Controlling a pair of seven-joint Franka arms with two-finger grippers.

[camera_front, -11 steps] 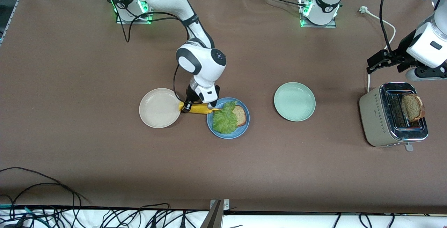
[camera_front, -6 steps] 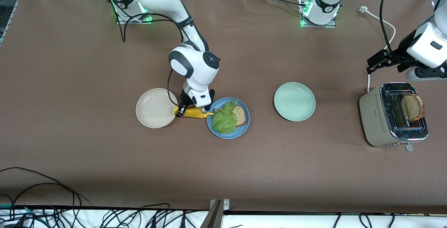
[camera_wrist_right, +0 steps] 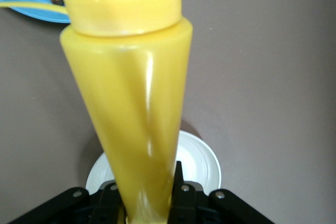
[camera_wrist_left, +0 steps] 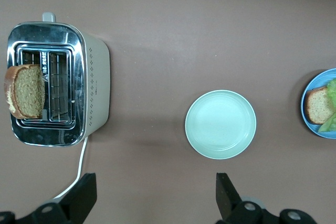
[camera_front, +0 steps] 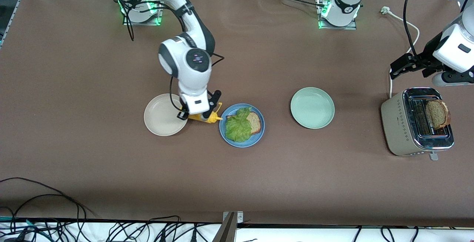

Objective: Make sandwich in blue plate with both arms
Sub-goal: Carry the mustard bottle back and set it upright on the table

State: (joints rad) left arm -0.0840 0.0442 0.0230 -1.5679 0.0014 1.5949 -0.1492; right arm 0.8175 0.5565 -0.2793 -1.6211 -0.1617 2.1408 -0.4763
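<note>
The right pincer (camera_front: 202, 115) sits left of centre in the front view, over the desk (camera_front: 74, 86) between the beige plate (camera_front: 163, 115) and the blue plate (camera_front: 242, 125), pinching a yellow squeeze bottle (camera_front: 208, 116) that lies nearly level with its nozzle toward the blue plate; in the right wrist view the bottle (camera_wrist_right: 128, 103) fills the middle of the frame, clamped at its base. The blue plate lies near the centre of the front view, just below the middle line, and carries one slice of brown bread (camera_front: 254, 122) with a ruffled lettuce leaf (camera_front: 238, 127) over most of it. A pale green plate (camera_front: 312, 108) lies right of centre. At the right edge of the frame a toaster (camera_front: 411, 123) stands with a second bread slice (camera_front: 437, 114) sticking up from one slot. The left pincer (camera_wrist_left: 152, 198) waits above the desk just above the toaster in the frame, its fingers spread wide and holding nothing
</note>
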